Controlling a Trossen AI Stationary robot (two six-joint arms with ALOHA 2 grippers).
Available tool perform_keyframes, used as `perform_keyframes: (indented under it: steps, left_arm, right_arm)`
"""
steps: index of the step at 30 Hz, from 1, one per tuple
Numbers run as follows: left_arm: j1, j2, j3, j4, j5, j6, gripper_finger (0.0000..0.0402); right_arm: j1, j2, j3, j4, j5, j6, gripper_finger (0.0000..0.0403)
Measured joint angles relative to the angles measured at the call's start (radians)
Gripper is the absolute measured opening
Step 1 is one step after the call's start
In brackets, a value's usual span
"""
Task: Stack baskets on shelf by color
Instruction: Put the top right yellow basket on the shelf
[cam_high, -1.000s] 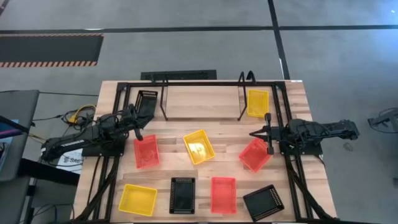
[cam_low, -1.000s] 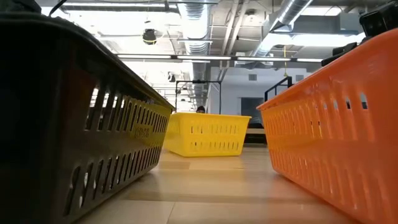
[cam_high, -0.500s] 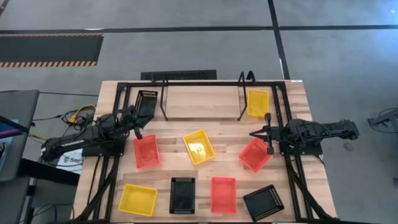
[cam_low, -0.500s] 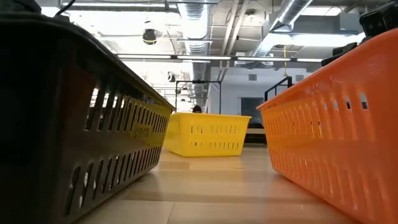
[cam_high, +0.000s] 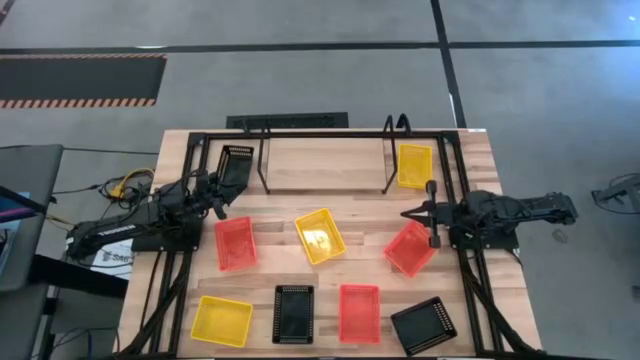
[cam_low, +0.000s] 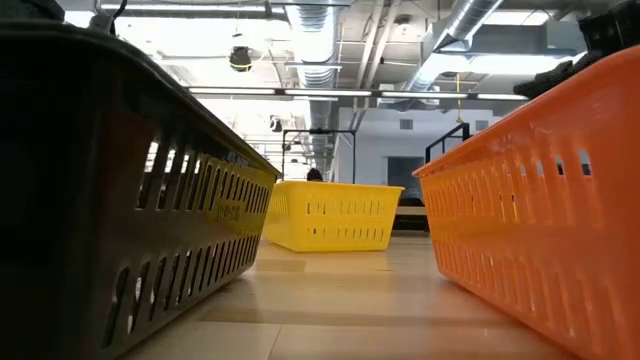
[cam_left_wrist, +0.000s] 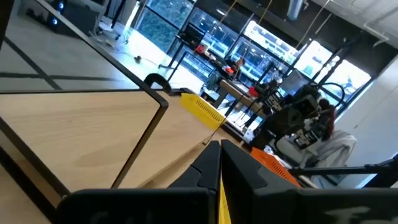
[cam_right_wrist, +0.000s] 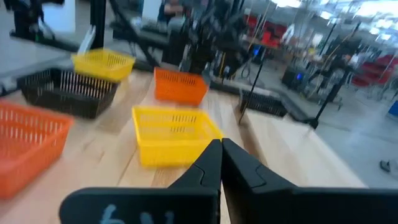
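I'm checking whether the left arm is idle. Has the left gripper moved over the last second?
Yes, slightly. In the high view the left gripper has turned a little in place, beside the black basket at the shelf's left end.

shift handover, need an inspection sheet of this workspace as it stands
surface: wooden tabletop edged by a black frame.
job's things: low black tube shelf holds no baskets between its uprights. Nine perforated plastic baskets: yellow and black outside the shelf's ends; red, yellow, red mid-table; yellow, black, red, black along the front.
clutter: nothing seen.
grippers: left gripper shut, empty, beside the black basket; right gripper shut, empty, by a red basket.
cables: yellow-and-black bundle off the table's left.
surroundings: grey floor, hazard-striped mat.
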Motion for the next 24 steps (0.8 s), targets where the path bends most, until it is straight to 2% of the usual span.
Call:
perform_keyframes:
  steps: [6,11,14,24]
  left_arm:
    - [0.0,0.0,0.0,0.0,0.0,-0.036,0.0]
    - [0.0,0.0,0.0,0.001,-0.001,-0.038,0.0]
    - [0.0,0.0,0.0,0.001,-0.007,-0.032,0.0]
    - [0.0,0.0,0.0,-0.002,-0.026,-0.022,0.0]
  right_arm:
    - [0.002,0.0,0.001,0.176,0.0,0.027,0.0028]
    - [-0.003,0.0,0.005,0.435,0.004,0.351,0.0027]
    - [-0.012,0.0,0.005,0.525,0.004,0.406,0.0029]
    - [-0.017,0.0,0.005,0.569,0.004,0.43,0.0027]
